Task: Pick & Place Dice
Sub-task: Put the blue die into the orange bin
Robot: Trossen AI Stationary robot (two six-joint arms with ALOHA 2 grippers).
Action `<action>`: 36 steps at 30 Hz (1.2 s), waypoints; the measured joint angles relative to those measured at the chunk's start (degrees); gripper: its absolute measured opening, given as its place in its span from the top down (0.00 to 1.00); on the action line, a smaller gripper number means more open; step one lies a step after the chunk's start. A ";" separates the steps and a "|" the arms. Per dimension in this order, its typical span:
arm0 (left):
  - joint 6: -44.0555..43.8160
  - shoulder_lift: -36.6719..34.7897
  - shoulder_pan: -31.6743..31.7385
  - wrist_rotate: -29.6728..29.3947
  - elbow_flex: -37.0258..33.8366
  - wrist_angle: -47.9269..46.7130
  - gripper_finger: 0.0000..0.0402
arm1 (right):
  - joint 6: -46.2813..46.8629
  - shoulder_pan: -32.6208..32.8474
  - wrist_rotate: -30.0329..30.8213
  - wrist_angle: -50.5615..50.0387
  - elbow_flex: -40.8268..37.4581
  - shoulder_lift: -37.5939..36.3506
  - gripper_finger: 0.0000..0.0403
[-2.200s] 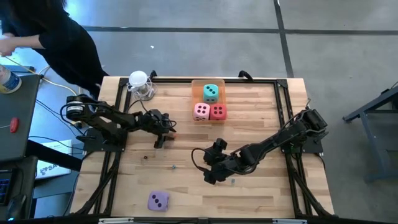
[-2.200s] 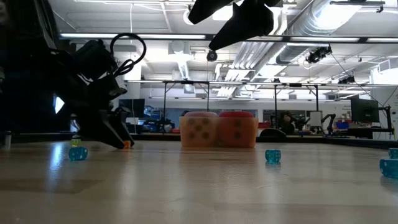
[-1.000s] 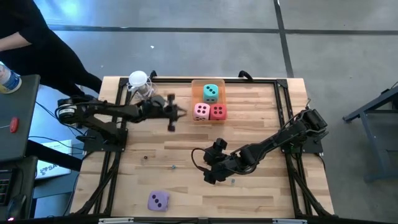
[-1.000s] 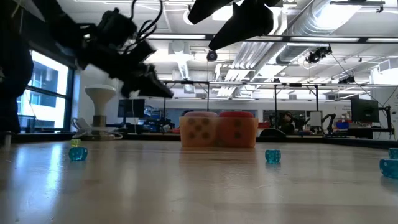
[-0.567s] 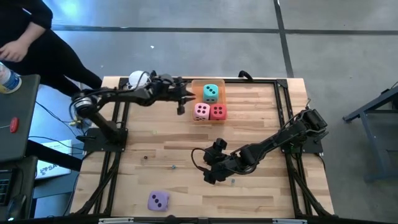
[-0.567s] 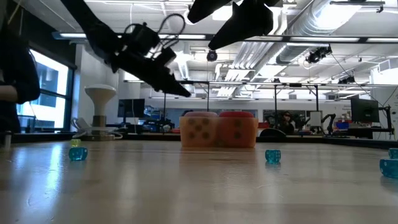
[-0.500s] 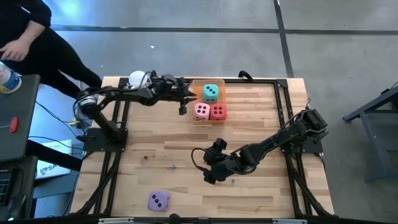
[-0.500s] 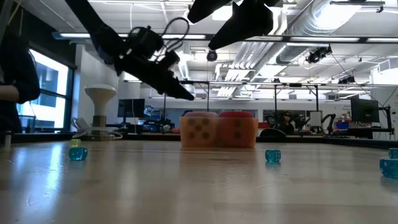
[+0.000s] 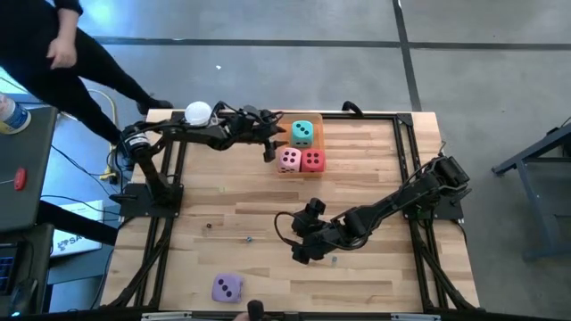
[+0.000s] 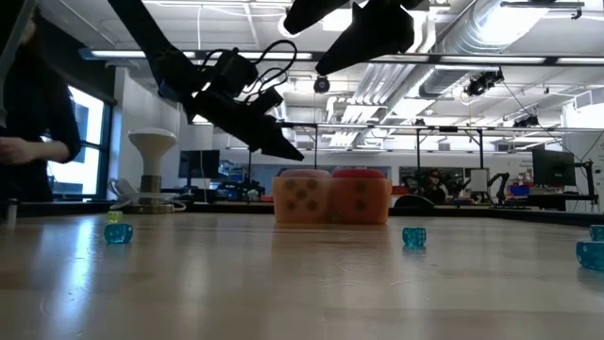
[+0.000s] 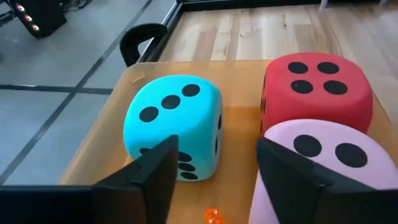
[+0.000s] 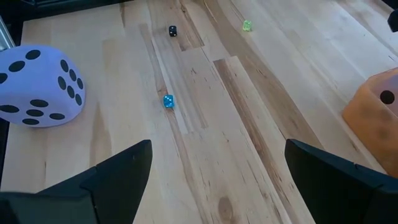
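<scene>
We see three soft dice, teal (image 9: pixel 302 133), pink (image 9: pixel 288 160) and red (image 9: pixel 312 160), in the orange tray (image 9: pixel 282 125); the purple one (image 9: pixel 227 287) remains. Left gripper (image 9: pixel 270 143) spread, empty; right gripper (image 9: pixel 303 252) wide, empty.

My left arm — stretched out long, raised, left claw (image 9: pixel 270 143) with fingers parted, empty. My right arm — reaching in over the table, right claw (image 9: pixel 302 251) spread wide, empty.

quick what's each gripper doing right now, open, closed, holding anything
Left gripper: open, holding nothing, above the tray by the teal die.
Right gripper: open, empty, over the table.
</scene>
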 joint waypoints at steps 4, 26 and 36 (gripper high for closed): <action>-1.39 -0.38 -0.54 0.63 0.00 -0.19 0.39 | 0.04 0.00 0.00 0.44 0.00 0.00 0.11; -13.37 -30.19 -7.10 9.05 -4.08 -42.52 0.31 | 16.43 -1.09 -15.06 -18.74 0.00 0.00 0.11; -15.24 -35.48 -18.30 7.06 -12.94 -36.24 0.31 | 18.05 0.76 -7.65 -29.67 -0.02 3.54 0.11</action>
